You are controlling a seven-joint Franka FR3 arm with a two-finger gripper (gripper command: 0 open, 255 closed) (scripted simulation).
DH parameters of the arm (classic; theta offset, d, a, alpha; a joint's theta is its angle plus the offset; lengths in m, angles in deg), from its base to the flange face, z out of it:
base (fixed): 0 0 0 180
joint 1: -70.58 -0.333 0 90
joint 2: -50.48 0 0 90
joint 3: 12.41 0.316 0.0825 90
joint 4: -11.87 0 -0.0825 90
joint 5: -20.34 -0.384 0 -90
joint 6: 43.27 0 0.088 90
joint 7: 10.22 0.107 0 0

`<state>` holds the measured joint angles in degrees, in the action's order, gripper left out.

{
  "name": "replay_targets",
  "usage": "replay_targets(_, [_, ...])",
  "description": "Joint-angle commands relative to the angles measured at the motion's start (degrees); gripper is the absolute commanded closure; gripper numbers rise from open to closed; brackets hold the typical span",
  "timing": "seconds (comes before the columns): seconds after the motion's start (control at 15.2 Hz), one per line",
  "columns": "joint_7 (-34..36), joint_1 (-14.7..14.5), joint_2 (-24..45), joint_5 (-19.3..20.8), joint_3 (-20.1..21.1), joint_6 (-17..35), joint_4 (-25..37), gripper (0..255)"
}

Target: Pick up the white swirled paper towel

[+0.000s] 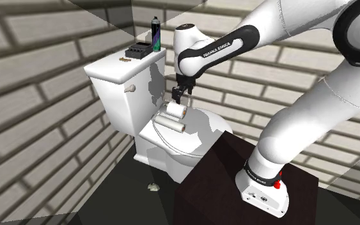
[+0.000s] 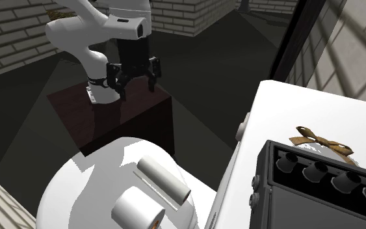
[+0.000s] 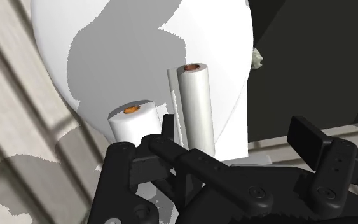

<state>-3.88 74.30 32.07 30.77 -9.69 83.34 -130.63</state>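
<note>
White, with a brownish core showing at its end, the long cylindrical paper towel roll (image 3: 196,105) lies on its side on the closed white toilet lid (image 3: 139,38). Just beside it is a shorter, fatter white roll (image 3: 133,121), and you must not take that one by mistake. Above both hangs the all-black two-finger gripper (image 3: 234,130), its fingers spread apart with nothing between them and clear of either roll. You are in the approach step, with the grasp not yet begun. In the wrist view the long roll sits ahead of one finger (image 3: 168,127), not in the middle of the gap, so your next move probably calls for a small sideways shift. After that, descend so the fingers straddle the roll across its width. Keep clear of the shorter roll as you come down; a nudge could set either one rolling off the curved lid.
</note>
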Motion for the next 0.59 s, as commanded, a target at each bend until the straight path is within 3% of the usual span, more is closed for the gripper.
replay_targets(0.0, [1.3,0.6,4.4,1.4,0.3,3.5,0.6,0])
replay_targets(0.53, [8.1,2.0,22.9,9.0,0.3,13.6,6.9,0])
